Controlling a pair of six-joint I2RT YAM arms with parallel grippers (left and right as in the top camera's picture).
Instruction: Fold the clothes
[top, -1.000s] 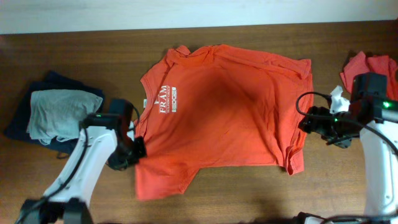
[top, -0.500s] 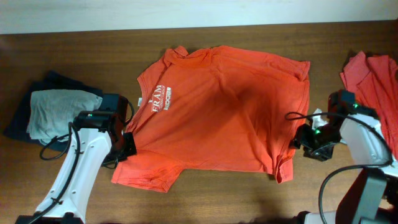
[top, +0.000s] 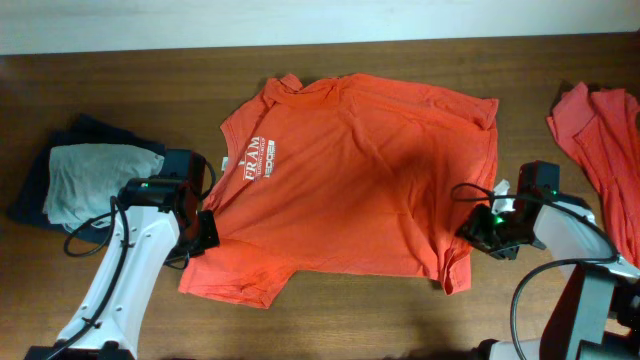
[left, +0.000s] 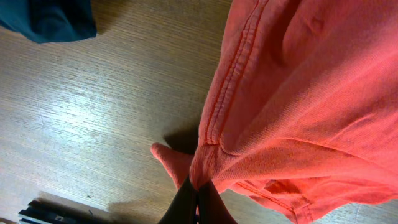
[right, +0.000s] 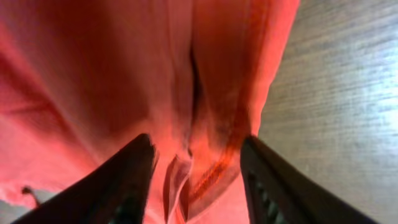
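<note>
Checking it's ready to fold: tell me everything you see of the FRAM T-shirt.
The T-shirt is orange-red, cotton-looking, with a small white FRAM logo. It lies spread on the wooden table, collar left, hem right and rumpled. The left gripper pinches its edge near a sleeve; the right gripper, open, straddles the hem.

T-shirt (top: 350, 180): matt orange-red knit cloth, stitched hem. Table (top: 120, 90): brown wood, visible grain, slight sheen.

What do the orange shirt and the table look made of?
Shirt: soft matte knit, probably cotton jersey; it drapes and wrinkles, with a double-stitched hem in the left wrist view. Table: wood or wood-look laminate, can't tell which; brown streaky grain with a light sheen.
</note>
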